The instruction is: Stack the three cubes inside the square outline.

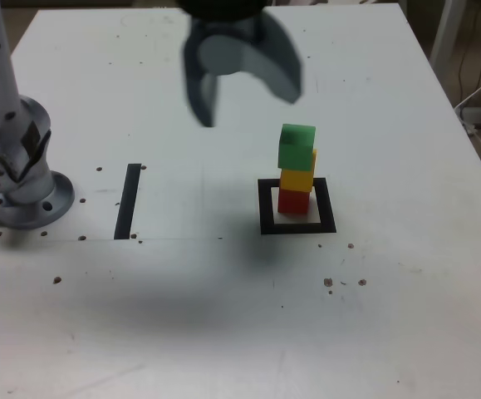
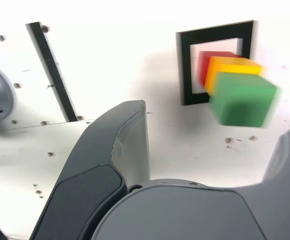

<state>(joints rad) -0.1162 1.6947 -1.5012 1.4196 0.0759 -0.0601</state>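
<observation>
Your gripper (image 1: 244, 87) hangs wide open and empty — the three cubes (image 1: 296, 170) stand stacked inside the square outline (image 1: 297, 226), below it toward the exterior view's right — bare table (image 1: 406, 125) all round.

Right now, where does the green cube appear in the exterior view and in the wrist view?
Exterior view: the green cube tops the stack, on the yellow cube, right of centre, below the open gripper.
Wrist view: the green cube is the nearest block of the stack, slightly blurred, beyond the gripper fingers.
Shared landmark: the square outline around the stack's base.
</observation>
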